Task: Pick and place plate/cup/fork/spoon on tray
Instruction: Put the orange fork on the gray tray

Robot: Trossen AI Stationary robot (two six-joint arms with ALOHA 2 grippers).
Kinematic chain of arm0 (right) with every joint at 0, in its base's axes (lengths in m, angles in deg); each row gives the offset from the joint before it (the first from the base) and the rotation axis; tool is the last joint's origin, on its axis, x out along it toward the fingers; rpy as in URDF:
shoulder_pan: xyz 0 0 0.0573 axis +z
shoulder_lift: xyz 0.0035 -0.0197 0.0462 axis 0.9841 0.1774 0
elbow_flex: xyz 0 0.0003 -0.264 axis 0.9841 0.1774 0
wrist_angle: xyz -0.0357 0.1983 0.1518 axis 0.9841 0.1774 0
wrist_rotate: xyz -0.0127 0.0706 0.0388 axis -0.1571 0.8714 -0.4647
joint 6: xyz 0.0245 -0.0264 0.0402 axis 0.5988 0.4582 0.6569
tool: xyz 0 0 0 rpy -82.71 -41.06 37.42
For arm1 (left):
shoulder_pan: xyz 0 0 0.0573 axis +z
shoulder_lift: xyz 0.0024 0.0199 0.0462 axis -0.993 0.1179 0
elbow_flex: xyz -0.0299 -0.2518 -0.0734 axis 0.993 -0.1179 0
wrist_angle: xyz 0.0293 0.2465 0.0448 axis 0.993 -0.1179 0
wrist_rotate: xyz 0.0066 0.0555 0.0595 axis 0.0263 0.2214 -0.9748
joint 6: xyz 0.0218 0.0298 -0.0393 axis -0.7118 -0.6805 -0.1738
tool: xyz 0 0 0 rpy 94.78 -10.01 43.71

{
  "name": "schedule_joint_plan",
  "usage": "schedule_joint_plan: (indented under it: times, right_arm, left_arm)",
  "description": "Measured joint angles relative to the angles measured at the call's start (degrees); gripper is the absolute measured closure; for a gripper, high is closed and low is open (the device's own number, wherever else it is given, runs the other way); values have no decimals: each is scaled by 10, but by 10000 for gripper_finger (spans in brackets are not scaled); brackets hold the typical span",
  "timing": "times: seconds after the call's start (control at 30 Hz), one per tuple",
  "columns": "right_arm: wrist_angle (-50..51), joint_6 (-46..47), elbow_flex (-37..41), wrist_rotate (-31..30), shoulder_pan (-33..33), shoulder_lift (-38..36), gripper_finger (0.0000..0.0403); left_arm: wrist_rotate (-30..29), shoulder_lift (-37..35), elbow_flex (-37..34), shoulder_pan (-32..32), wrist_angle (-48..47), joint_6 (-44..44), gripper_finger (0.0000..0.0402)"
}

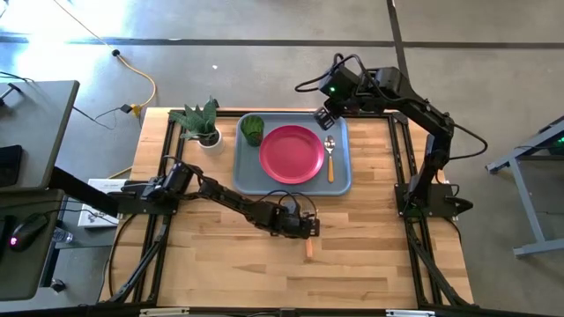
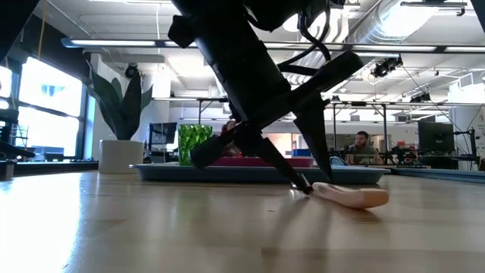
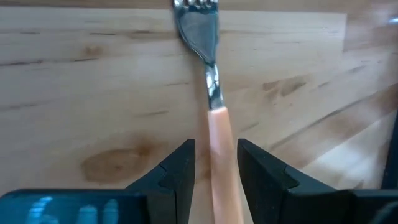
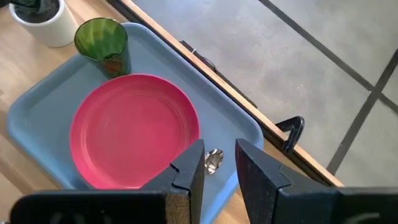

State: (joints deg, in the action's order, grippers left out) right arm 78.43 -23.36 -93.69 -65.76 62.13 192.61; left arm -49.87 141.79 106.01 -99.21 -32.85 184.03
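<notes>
The fork (image 3: 214, 134) lies flat on the wooden table, tines (image 3: 196, 9) pointing away from my left wrist; its orange handle end shows in the high view (image 1: 309, 249) and the low view (image 2: 352, 196). My left gripper (image 3: 216, 177) is down at the table with its fingers on either side of the handle, narrowly open; a strip of table shows between one finger and the handle. The pink-red plate (image 1: 291, 154), green cup (image 1: 253, 129) and spoon (image 1: 330, 157) rest on the blue-grey tray (image 1: 249, 176). My right gripper (image 1: 327, 118) hovers over the tray's far right corner, slightly open and empty.
A leafy plant in a white pot (image 1: 204, 128) stands just left of the tray's far left corner. The tray's rim (image 2: 227, 173) lies behind the fork in the low view. Bare wood stretches toward the table's near edge. A person sits in the room beyond.
</notes>
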Motion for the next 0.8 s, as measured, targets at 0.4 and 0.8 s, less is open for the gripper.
schedule_joint_plan:
  times: [0.4, 0.8]
  right_arm:
    - [0, -27, 0, 56, 0, 0, 320]
    - [1, -3, 0, 79, 1, 0, 320]
  left_arm:
    - [28, -30, 1, -5, -21, -72, 291]
    - [28, -150, 1, 10, -192, -301, 291]
